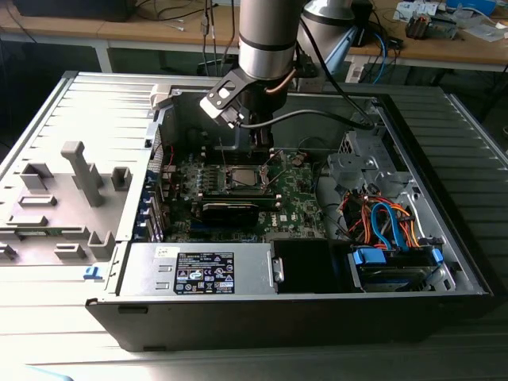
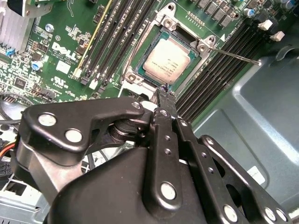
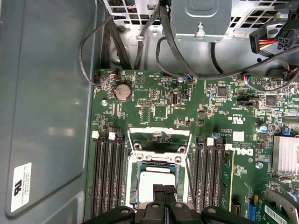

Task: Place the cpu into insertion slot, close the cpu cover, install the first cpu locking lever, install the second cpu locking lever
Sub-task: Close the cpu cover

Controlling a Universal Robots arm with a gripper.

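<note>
Hanging low inside the open case [image 1: 302, 317], the gripper [image 2: 163, 95] has its 2 fingers [image 3: 159, 190] pinched together with nothing visible between them. The tips hover a few cm above the slot [image 2: 148, 46]. The cpu [image 2: 169, 60] sits flat in that slot, silvery face up, below the fingertips, with a clear gap between.

Past the cpu, on the side away from the gripper, the cover [image 3: 181, 147] is swung open over the green board [image 3: 154, 98], which shows through the cover's cut-out. How steeply it tilts I cannot tell. Gripper, cpu and cover sit in 1 row, and the cover's hinge edge runs crosswise to that row. To my eye the chip is in and the cover is not yet closed.

1 thin lever [image 2: 233, 54] sticks out free from a corner of the slot, over the black memory slots [image 2: 219, 74] that flank it on both sides. In the exterior view a long black card [image 1: 230, 210] lies just in front of the slot. A tangle of orange and blue cables [image 1: 381, 218] sits well off at the exterior view's right.
</note>
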